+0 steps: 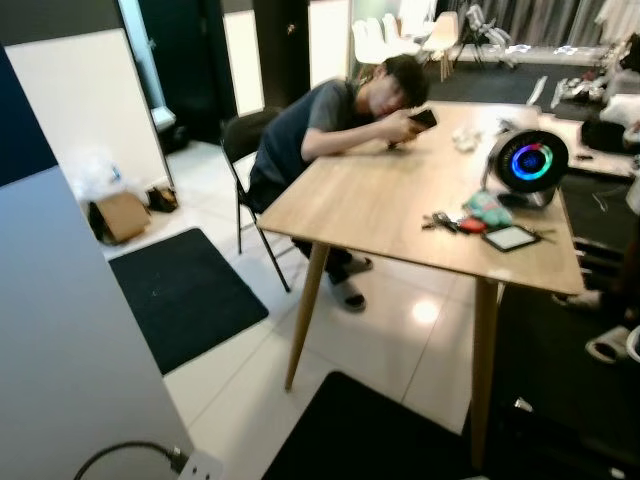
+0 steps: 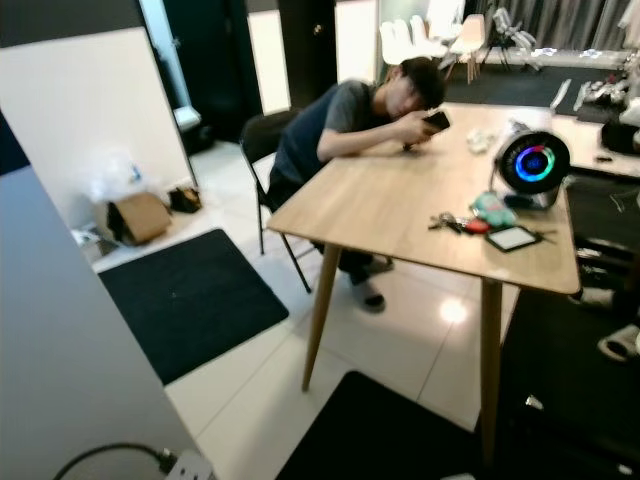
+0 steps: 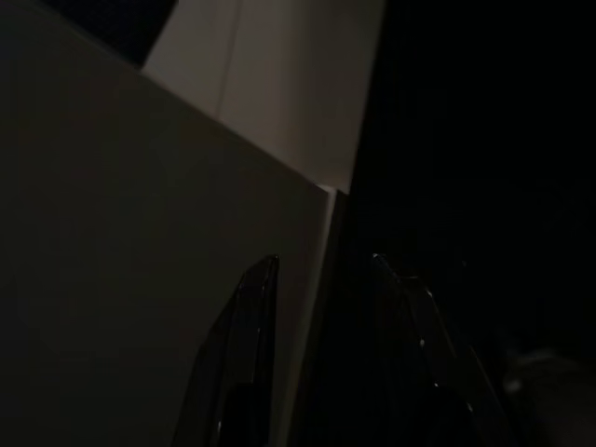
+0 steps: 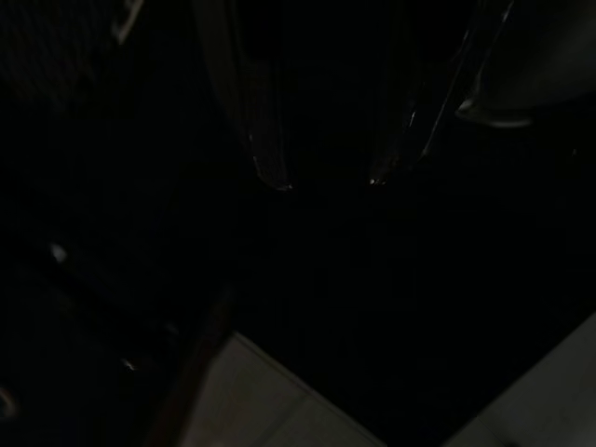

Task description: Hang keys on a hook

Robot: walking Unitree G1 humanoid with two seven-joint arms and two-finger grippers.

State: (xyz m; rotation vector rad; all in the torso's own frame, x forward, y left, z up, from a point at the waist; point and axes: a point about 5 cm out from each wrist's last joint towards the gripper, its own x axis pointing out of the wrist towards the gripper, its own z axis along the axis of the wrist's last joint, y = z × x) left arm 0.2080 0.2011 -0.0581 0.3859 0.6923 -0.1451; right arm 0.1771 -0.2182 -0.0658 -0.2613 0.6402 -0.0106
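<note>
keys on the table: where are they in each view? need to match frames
Left eye view: keys on the wooden table, near its right front edge, just left of a red tag.
Right eye view: keys at the same spot.
Left wrist view: too dark to make out any keys.
Right wrist view: likewise dark.
Shared landmark: round speaker with a glowing ring, behind the keys.

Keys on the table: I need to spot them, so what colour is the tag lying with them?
Red, beside the dark keys; clearest in the right eye view.
</note>
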